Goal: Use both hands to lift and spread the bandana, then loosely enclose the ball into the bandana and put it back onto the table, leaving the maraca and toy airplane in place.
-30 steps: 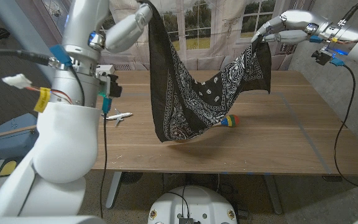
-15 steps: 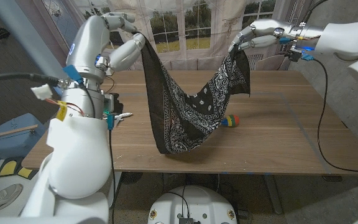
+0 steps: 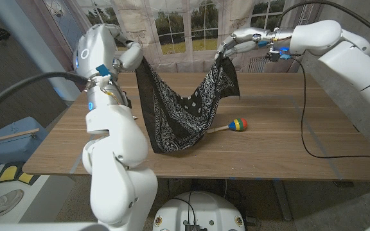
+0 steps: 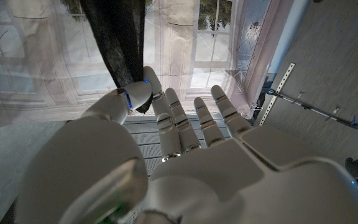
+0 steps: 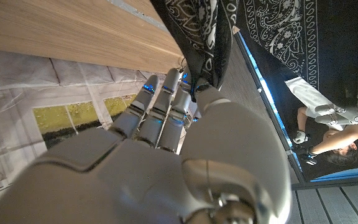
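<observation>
Both hands have drawn inward; left hand (image 3: 132, 54) and right hand (image 3: 231, 46) pinch the bandana (image 3: 178, 109), whose sagging hem risks dragging the maraca (image 3: 231, 125).

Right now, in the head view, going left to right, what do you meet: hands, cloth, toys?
Left hand → bandana, hanging between both hands → right hand pinching its far corner → maraca, head just right of the cloth's lower edge.
</observation>
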Robot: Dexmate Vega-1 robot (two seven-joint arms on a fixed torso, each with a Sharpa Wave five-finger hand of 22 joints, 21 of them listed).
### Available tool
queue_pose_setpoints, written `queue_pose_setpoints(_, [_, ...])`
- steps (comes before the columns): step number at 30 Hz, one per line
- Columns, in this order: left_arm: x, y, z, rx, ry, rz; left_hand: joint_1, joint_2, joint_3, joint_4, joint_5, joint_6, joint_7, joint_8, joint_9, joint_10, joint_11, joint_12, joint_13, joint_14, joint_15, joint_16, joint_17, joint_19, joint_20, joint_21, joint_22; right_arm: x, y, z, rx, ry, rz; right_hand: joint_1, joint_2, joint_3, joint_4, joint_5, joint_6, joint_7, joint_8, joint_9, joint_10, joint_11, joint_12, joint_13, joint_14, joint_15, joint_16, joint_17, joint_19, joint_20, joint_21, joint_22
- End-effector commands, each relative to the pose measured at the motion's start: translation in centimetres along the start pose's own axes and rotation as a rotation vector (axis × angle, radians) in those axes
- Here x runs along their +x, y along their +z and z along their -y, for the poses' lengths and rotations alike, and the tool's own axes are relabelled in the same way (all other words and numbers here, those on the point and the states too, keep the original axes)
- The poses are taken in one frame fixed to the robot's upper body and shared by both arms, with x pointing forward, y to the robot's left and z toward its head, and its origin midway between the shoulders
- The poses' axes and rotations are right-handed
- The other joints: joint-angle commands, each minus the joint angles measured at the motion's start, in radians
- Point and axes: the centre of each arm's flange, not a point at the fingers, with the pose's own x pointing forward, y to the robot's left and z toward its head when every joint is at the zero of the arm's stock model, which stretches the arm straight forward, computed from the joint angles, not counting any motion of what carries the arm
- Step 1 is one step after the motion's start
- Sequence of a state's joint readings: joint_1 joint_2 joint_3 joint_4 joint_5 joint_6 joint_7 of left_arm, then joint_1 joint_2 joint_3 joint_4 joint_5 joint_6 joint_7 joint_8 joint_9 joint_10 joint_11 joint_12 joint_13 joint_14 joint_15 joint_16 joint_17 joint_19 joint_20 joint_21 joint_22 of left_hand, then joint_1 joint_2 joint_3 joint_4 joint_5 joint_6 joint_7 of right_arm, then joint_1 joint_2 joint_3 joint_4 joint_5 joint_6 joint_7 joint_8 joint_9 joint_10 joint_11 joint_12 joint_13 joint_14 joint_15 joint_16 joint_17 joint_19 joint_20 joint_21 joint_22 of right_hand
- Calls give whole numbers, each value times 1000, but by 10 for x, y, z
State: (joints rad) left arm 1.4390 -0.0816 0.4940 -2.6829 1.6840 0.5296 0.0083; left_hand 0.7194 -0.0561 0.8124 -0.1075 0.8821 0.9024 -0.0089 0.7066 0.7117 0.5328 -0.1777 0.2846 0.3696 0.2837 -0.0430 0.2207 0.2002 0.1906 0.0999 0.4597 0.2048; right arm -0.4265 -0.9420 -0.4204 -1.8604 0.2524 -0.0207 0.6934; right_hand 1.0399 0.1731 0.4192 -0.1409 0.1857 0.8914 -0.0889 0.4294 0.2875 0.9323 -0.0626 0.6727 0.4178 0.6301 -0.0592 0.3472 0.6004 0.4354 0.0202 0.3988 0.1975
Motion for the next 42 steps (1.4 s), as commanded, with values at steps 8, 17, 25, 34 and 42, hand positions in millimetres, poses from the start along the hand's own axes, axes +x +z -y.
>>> queue_pose_setpoints(8, [7, 17, -9, 847, 204, -188, -7, 13, -52, -21, -68, 103, -50, 256, -111, 12, -29, -16, 10, 0, -85, 2, -8, -14, 0, 7, 1, 111, -33, -29, 115, 152, 45, 20, 14, 4, -1, -5, -24, 21, -29, -13, -89, -9, -27, -15, 10, -134, 4, 12, 9, 2, 14, 4])
queue_pose_setpoints(17, [12, 16, 8, 937, 191, -238, 0, 20, -102, -40, -141, 111, -58, 200, -184, 12, -31, -24, 11, -2, -88, 1, -12, -14, 1, 10, -1, 140, -41, -51, 142, 105, 133, 16, 9, 8, 11, -12, -114, 5, -111, -57, -205, -1, -92, -49, 11, -108, 2, 14, 1, 12, 23, 5])
queue_pose_setpoints(25, [12, 14, 10, 973, 166, -269, 21, 38, -204, -53, -313, -37, -114, 31, -310, -72, -4, -66, -18, -36, -61, -16, -10, -46, 25, -6, -5, 155, -47, -63, 158, 195, 137, -74, -44, -63, 38, -9, -381, -36, -250, -97, -406, 36, -236, -102, -55, -64, -7, 17, -39, 50, 25, 4])
queue_pose_setpoints(34, [9, 13, 9, 928, 122, -238, -40, 53, -327, -44, -574, -583, -173, -382, -483, -304, 37, -83, -89, -162, 27, -33, -13, -120, 75, -65, -10, 161, -43, -69, 139, 292, 121, -323, -284, -310, 105, 84, -621, -36, -250, -99, -573, 40, -384, -141, -240, -23, -79, -9, -161, 51, -19, 5])
queue_pose_setpoints(42, [4, 11, 7, 822, 162, -150, -74, 86, -328, -23, -596, -626, -143, -431, -503, -327, 75, -75, -100, -167, 47, -25, -7, -142, 101, -82, -9, 160, -47, -75, 224, 253, 134, -446, -220, -364, 188, 150, -590, 50, -223, -97, -536, 107, -389, -138, -221, 31, -74, -21, -154, 102, -19, 6])
